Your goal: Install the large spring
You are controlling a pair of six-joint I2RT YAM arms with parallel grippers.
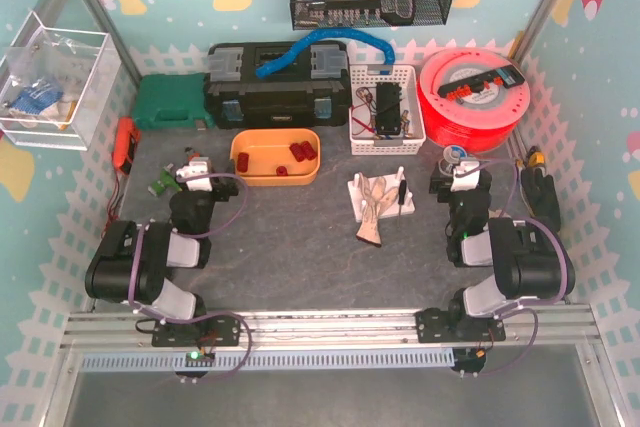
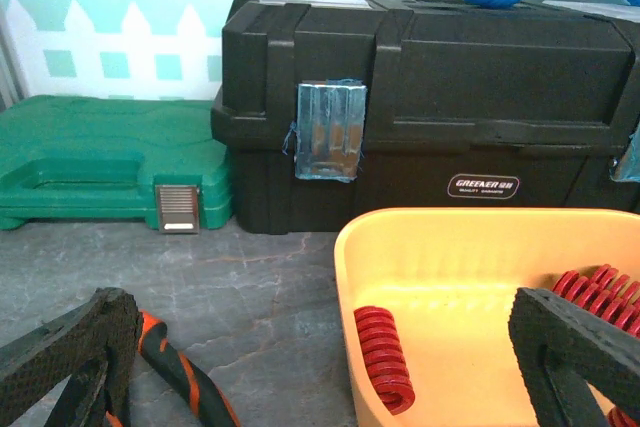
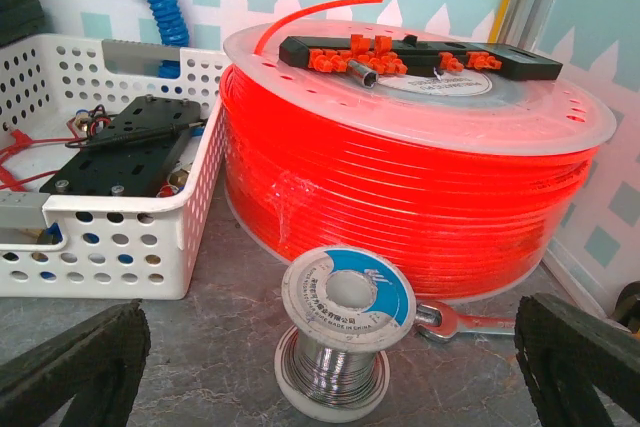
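Left wrist: left claw (image 2: 320, 367) wide open, empty; right claw (image 3: 330, 372) same.

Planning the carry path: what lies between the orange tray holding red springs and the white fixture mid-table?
Nothing. In the top external view, the stretch of grey tabletop between the orange tray and the white fixture is bare.
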